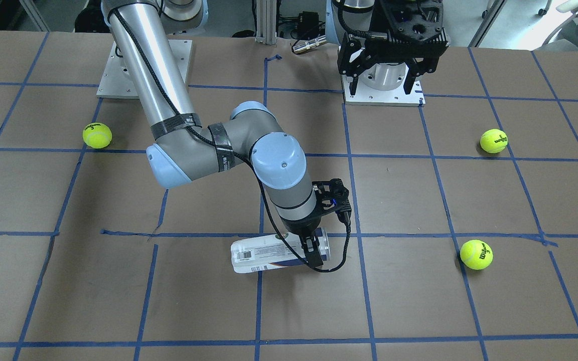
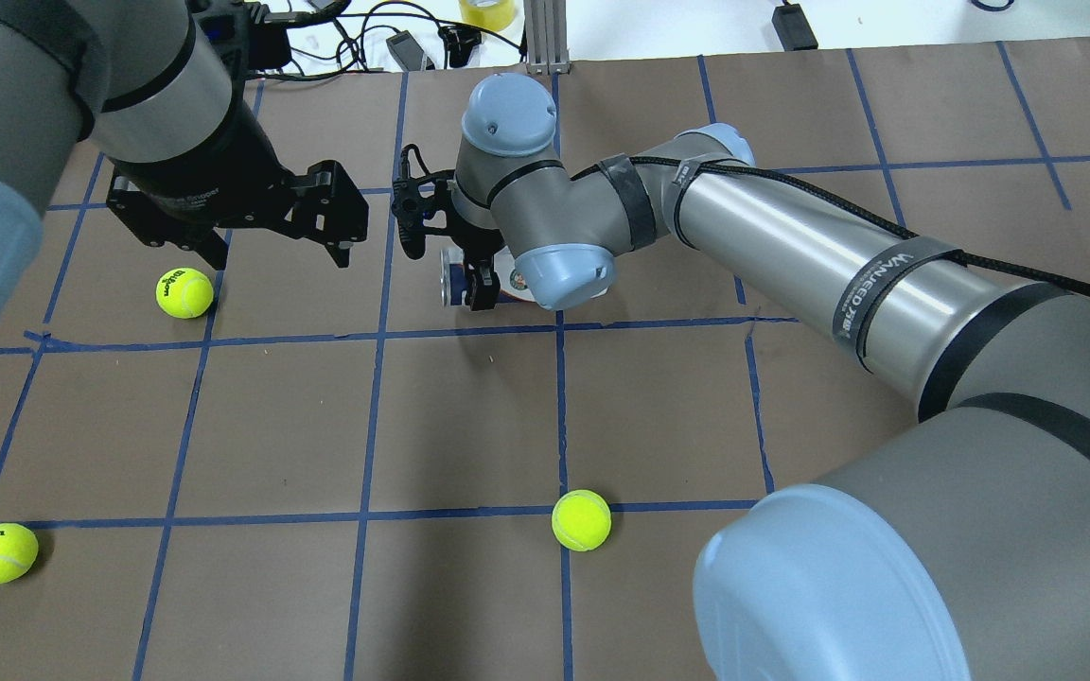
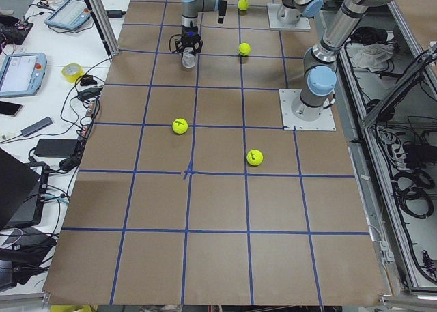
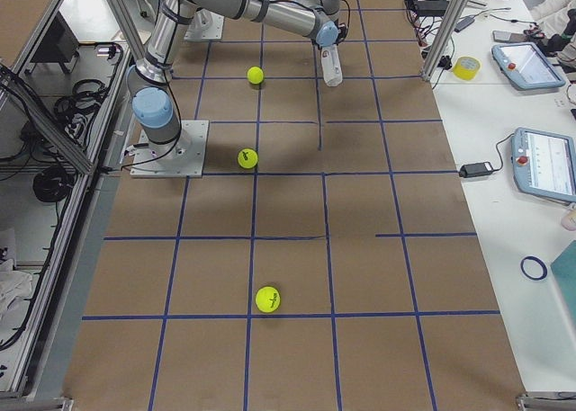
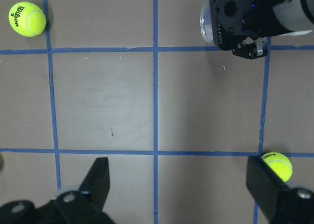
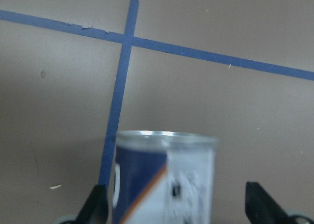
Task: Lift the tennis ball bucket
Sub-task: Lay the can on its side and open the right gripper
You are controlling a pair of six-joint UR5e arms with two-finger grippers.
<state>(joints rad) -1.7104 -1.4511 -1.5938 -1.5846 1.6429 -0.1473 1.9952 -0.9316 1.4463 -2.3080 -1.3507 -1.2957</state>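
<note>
One tennis ball bucket [image 1: 264, 255] is laid sideways at lower centre on the desk [image 1: 419, 311], straddled near one end by the released right end effector [image 1: 314, 246]. Gripped so off-centre, it could be tilted and slipped free. The left end effector [image 1: 382, 86] is spread, idle.

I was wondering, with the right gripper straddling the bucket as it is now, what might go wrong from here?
1. The right gripper straddles the tennis ball bucket near one end, not its middle, so the long free end may sag or swing once lifted.
2. In the right wrist view the bucket lies closer to one finger than to the other. Closing could push the lying cylinder and roll it before both fingers bite.
</note>
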